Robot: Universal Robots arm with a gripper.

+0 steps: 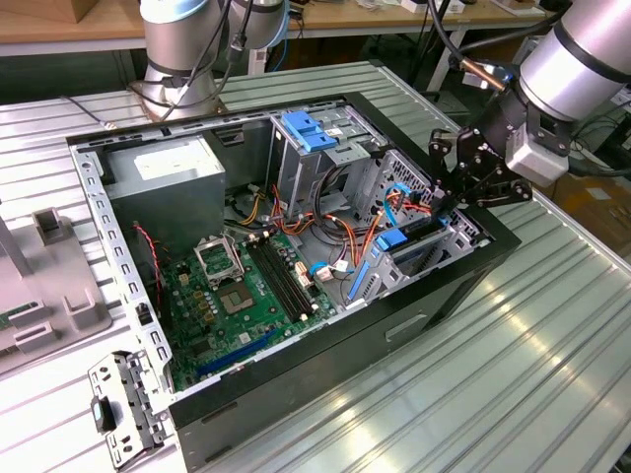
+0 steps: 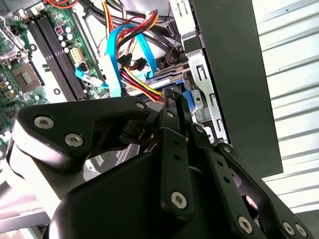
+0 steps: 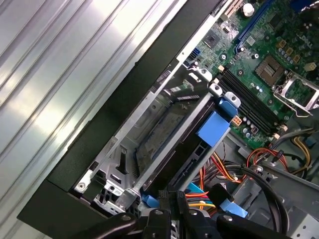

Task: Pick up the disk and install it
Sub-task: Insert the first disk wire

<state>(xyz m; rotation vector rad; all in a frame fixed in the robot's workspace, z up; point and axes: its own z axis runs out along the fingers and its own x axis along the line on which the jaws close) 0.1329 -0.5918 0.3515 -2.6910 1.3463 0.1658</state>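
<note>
- Reaching into the open computer case (image 1: 296, 365) at its corner on the exterior view's right, the pincer (image 1: 446, 197) is seen at the end of the disk (image 3: 172, 149); whether it has a grip cannot be judged.
- The disk is lodged edge-up in the drive bay (image 3: 124, 159), beside the motherboard (image 1: 237, 296).
- The case is carried by the ribbed desk (image 1: 493, 394).

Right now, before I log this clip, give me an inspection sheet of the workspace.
Surface: ribbed metal table carrying an open computer case.
Job's things: disk with blue rails sits in the drive bay at the case's corner, on the exterior view's right.
Clutter: loose metal bracket beside the case; grey plastic stand.
Gripper: gripper is down at the drive bay, at the disk's end; grip cannot be judged.
Cables: blue, red, orange and yellow wires bundled beside the bay.
Surroundings: wooden benches behind.
</note>
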